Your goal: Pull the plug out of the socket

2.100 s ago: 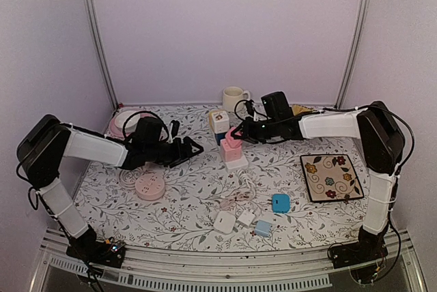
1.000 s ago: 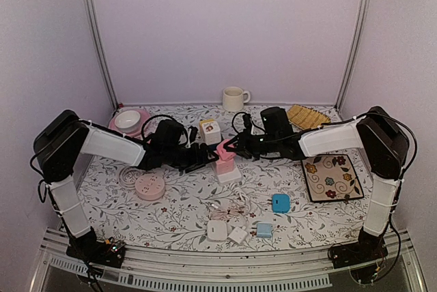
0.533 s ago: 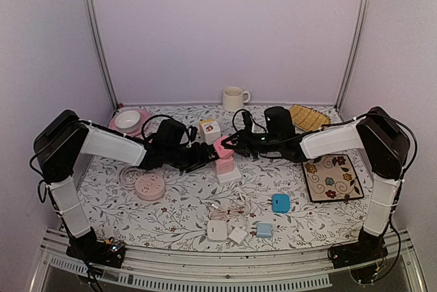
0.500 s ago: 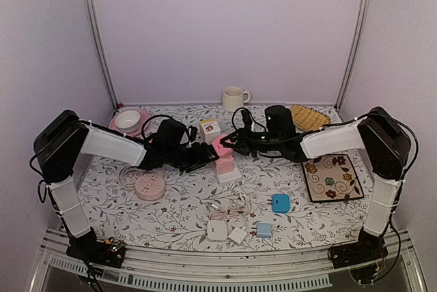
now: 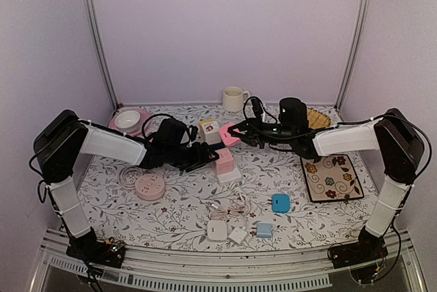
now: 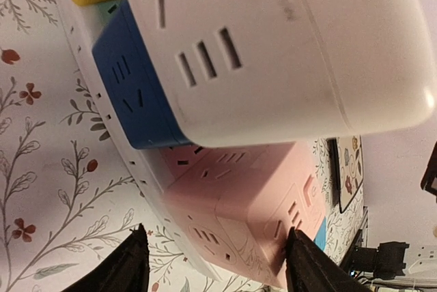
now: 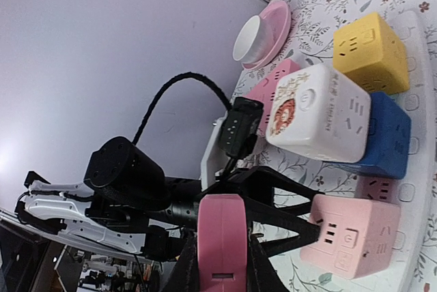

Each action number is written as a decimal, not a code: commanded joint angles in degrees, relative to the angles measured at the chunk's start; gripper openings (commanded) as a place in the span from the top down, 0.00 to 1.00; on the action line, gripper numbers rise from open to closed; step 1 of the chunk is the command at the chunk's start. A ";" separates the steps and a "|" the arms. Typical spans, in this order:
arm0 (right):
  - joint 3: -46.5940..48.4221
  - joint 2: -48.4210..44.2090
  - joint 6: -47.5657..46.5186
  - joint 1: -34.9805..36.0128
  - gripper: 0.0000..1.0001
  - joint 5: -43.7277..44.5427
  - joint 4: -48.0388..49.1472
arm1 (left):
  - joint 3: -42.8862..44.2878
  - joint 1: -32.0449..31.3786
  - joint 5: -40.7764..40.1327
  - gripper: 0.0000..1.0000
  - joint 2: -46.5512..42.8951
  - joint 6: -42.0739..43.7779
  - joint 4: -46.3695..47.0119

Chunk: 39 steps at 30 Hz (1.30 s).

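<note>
A pink socket cube (image 5: 222,160) stands on a white base strip (image 5: 233,177). My left gripper (image 5: 203,156) is part open around this cube from the left. In the left wrist view the cube (image 6: 252,203) sits between the fingers, the right finger (image 6: 300,265) against its side. My right gripper (image 5: 240,130) is shut on a pink plug (image 5: 229,134) and holds it in the air, up and behind the cube, clear of it. In the right wrist view the plug (image 7: 220,237) is clamped between the fingertips, with the cube (image 7: 351,237) below right.
White (image 7: 321,114), blue (image 7: 382,135) and yellow (image 7: 372,53) socket cubes share the strip. A mug (image 5: 233,98), pink dish (image 5: 128,120), round pink socket (image 5: 149,187), floral tile (image 5: 331,177), blue charger (image 5: 280,203) and white chargers (image 5: 218,229) lie around.
My right gripper has lifted the pink plug off the pink cube and drawn it back to the right. My left gripper has moved right, up to the cube, which has shifted to the front left.
</note>
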 commanded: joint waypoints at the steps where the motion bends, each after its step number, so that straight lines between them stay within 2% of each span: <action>1: -1.02 -3.66 -5.45 -3.30 0.97 4.27 -8.25 | 2.35 0.02 -1.78 0.33 -0.66 3.17 -7.21; 8: -1.95 -3.45 -13.07 -8.56 0.97 9.95 -20.34 | 6.94 -0.05 -0.90 0.33 -4.56 5.77 -8.72; 18: 3.44 2.14 -23.87 -12.54 0.96 23.58 -35.83 | 4.18 0.08 -3.39 0.32 -12.73 7.45 -9.96; 25: 8.40 7.01 -27.33 -13.31 0.95 26.89 -40.91 | 2.69 0.61 -4.02 0.32 -14.64 7.78 -10.62; 34: 9.07 8.71 -28.02 -13.37 0.82 26.95 -41.72 | 2.36 0.96 -3.96 0.32 -14.82 7.92 -10.66; 39: 8.97 7.85 -28.07 -13.40 0.61 27.65 -42.06 | 1.90 1.14 -4.09 0.32 -15.04 8.05 -10.58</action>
